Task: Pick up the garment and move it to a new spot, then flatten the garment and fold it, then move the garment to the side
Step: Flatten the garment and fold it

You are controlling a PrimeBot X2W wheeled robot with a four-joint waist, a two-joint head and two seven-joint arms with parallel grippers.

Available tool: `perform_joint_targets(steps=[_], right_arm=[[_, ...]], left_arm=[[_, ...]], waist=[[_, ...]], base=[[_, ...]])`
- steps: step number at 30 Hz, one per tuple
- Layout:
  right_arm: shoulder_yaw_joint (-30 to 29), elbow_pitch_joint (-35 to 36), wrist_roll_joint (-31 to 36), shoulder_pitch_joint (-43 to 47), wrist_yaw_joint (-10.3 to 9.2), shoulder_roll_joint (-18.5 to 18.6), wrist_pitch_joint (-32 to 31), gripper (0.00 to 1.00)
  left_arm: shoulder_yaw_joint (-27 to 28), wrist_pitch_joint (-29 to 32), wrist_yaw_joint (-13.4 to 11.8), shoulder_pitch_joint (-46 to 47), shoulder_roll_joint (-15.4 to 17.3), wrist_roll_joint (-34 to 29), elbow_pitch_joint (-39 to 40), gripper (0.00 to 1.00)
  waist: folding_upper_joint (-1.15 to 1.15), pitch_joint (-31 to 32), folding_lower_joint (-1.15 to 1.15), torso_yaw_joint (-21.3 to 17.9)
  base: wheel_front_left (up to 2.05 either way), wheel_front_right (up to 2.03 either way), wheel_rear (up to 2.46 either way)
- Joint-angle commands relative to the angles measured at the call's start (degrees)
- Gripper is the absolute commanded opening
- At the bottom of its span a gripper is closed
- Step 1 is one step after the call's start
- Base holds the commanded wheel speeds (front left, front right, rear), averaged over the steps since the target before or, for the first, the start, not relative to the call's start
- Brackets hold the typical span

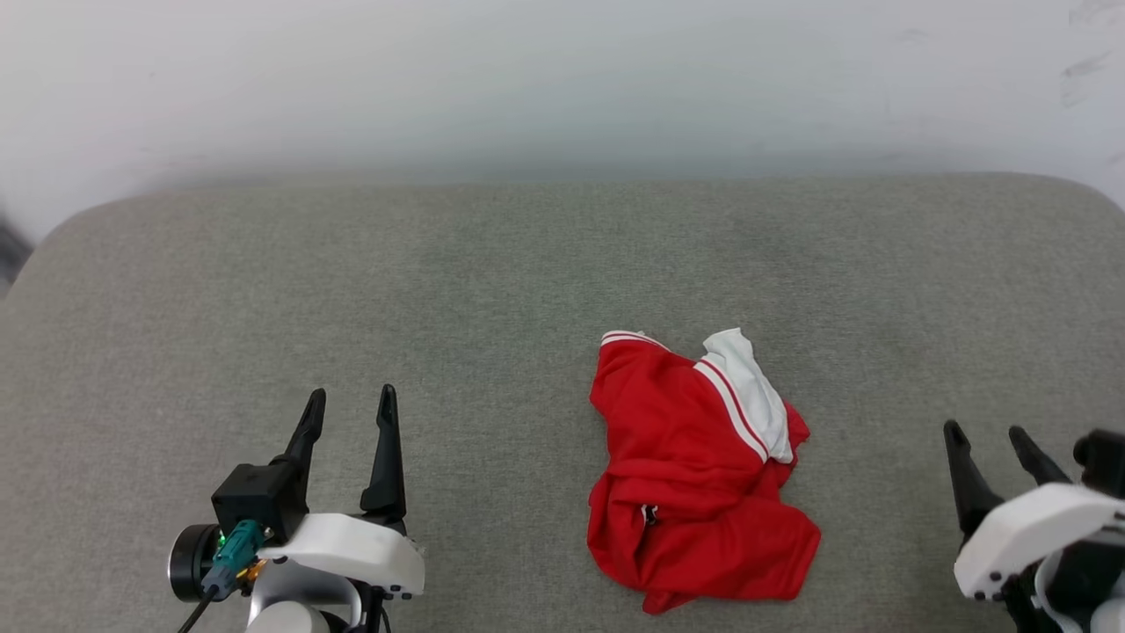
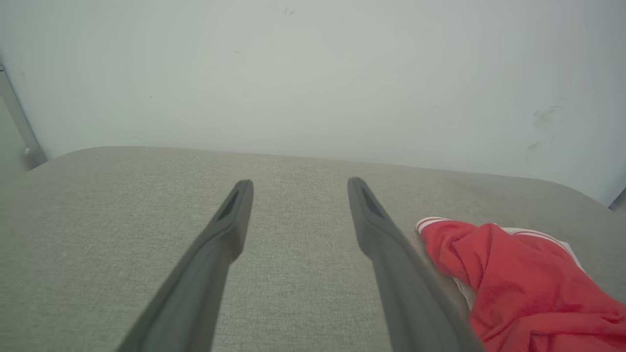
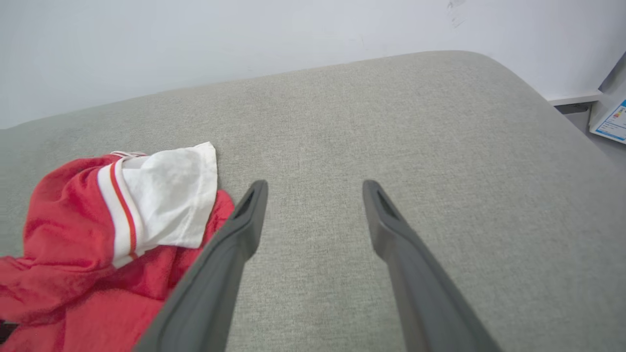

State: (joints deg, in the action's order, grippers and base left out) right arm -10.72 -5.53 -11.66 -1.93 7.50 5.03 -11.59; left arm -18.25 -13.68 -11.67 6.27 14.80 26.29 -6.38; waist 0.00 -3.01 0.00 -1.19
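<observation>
Lying crumpled on the grey fabric-covered counter (image 1: 527, 264), the bright red jersey T-shirt with white sleeves (image 1: 685, 475) is not yet flattened. The left gripper (image 1: 352, 400) and right gripper (image 1: 984, 429) flank it, fingers spread and empty, probably poised to grasp.

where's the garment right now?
Head view: the garment lies crumpled on the grey cushion, right of centre, between the left gripper and right gripper, touching neither.
</observation>
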Motion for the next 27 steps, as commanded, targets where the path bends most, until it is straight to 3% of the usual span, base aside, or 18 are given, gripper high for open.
perform_joint_targets(steps=[1,4,13,17,25,26,27], right_arm=[[0.7,-0.42,-1.24,-2.15,-0.02,0.62,-1.31,1.0],[3.64,-1.96,-3.87,-5.83,-0.02,2.66,-6.34,1.0],[16.27,-4.0,-11.7,-16.33,-0.02,9.46,-29.06,1.0],[21.22,-6.18,-13.23,-19.83,-0.02,11.67,-32.61,1.0],[26.85,-14.41,-16.84,-23.25,-0.02,12.71,-33.19,1.0],[27.22,-14.91,-17.03,-23.68,-0.02,12.96,-32.84,0.38],[27.57,-15.35,-17.43,-24.13,-0.02,13.23,-32.67,0.0]], left_arm=[[-0.07,0.12,-0.08,0.43,0.11,-0.06,0.22,1.0],[-0.31,-0.05,0.14,1.11,-0.04,-0.13,0.18,1.0],[-1.55,-0.42,0.74,3.2,-0.9,-0.75,-0.71,1.0],[-1.89,-0.63,1.06,4.62,-1.6,-0.88,-1.17,1.0],[-1.61,-1.16,1.51,5.79,-2.82,-0.77,-2.64,1.0],[-1.52,-1.23,1.5,5.75,-2.93,-0.8,-2.77,1.0],[-1.41,-1.24,1.47,5.7,-3.01,-0.85,-2.9,1.0]], waist=[[0.0,-0.48,0.0,0.79],[0.0,-1.33,0.0,1.84],[0.0,-3.7,0.0,6.1],[0.0,-5.4,0.0,7.74],[0.0,-7.3,0.0,9.35],[0.0,-7.35,0.0,9.34],[0.0,-7.34,0.0,9.29]], base=[[0.0,0.0,0.0],[0.0,0.0,0.0],[0.0,0.0,0.0],[0.0,0.0,0.0],[0.0,0.0,0.0],[0.0,0.0,0.0],[0.0,0.0,0.0]])
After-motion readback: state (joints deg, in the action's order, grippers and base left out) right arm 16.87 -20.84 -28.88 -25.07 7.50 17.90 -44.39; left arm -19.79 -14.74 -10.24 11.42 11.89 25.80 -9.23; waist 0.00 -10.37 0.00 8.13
